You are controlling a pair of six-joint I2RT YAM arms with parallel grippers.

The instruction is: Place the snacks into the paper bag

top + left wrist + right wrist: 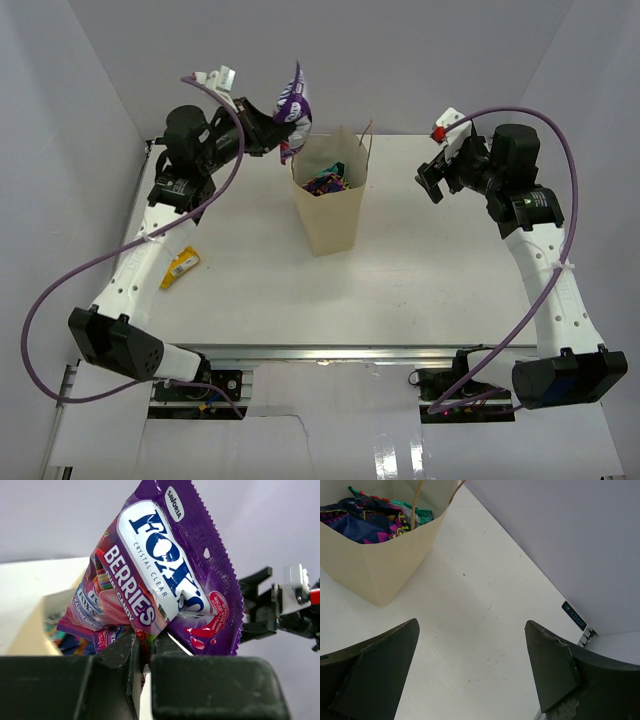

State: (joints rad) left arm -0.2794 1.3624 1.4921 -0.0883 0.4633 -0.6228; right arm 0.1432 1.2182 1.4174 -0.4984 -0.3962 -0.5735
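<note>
- Shift purple packet [165, 575], pinched in left gripper [147, 650], over paper bag [330, 215] mouth near counter's far edge; lower before releasing.
- Park right gripper [471, 630], spread and empty, toward far-right corner.

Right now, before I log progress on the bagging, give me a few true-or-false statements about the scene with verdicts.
1. The left gripper is shut on the purple bag. True.
2. The right gripper holds a pack. False: it is open and empty.
3. The paper bag is empty. False: snacks already lie inside it.
4. A yellow pack lies on the table, outside the paper bag. True.
</note>
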